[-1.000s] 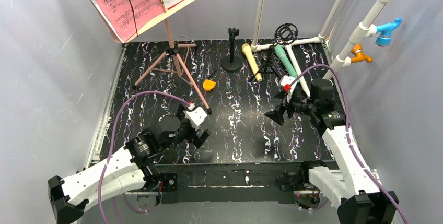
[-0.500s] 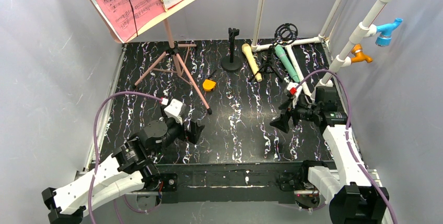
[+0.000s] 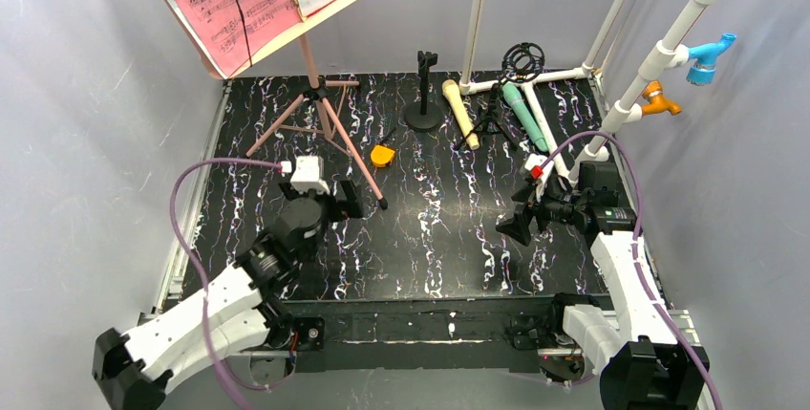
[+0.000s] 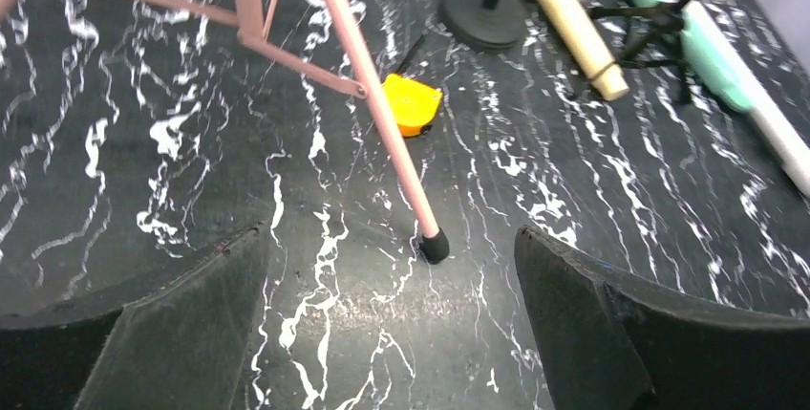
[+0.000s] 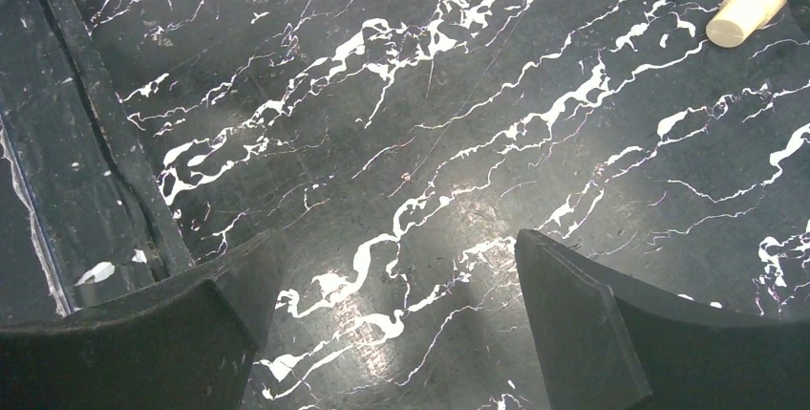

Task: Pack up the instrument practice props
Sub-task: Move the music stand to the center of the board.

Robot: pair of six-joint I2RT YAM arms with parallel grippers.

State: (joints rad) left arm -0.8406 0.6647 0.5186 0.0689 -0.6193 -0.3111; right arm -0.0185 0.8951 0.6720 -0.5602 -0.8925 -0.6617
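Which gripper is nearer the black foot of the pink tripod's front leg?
Left. The left gripper sits just short of the foot, jaws open; the right gripper is well off to its right.

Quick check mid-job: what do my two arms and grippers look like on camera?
The left arm and right arm have white shell links with black joints and bases. A purple cable loops to each wrist. The left gripper and right gripper each have two broad, matte black fingers. The right wrist shows a red tag.
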